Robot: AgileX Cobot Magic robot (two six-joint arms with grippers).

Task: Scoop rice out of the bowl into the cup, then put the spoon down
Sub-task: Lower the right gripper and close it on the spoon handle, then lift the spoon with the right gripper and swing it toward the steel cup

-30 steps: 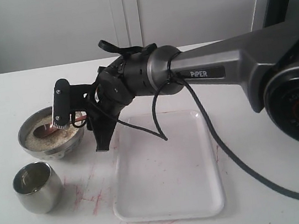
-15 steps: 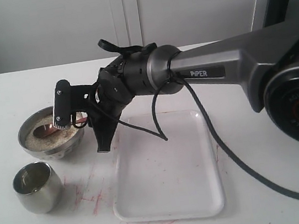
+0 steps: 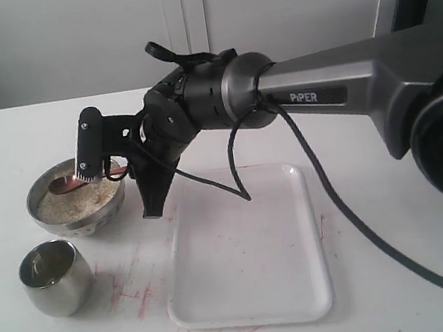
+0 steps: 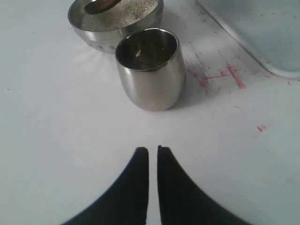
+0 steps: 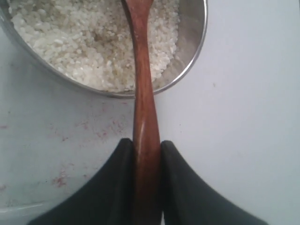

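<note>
The steel bowl (image 3: 81, 225) holds pale rice (image 3: 78, 204) at the table's left. Just in front of it stands the smaller steel cup (image 3: 51, 276). My right gripper (image 3: 116, 182) is shut on the handle of the wooden spoon (image 3: 65, 184), whose oval end hangs over the rice near the bowl's far side. In the right wrist view the spoon (image 5: 143, 93) runs from the right gripper (image 5: 146, 145) across the bowl's rim (image 5: 197, 51) over the rice (image 5: 70, 42). Low over the table my left gripper (image 4: 153, 150) is shut on nothing, facing the cup (image 4: 150, 70) and the bowl (image 4: 93, 35).
A white rectangular tray (image 3: 256, 293) lies to the right of the bowl and cup, under the right arm. Red smears mark the table between the cup and the tray. The tray's corner (image 4: 262, 28) shows in the left wrist view.
The right arm has risen a little, lifting the spoon's oval end off the rice. The bowl, cup and tray stay where they were.
</note>
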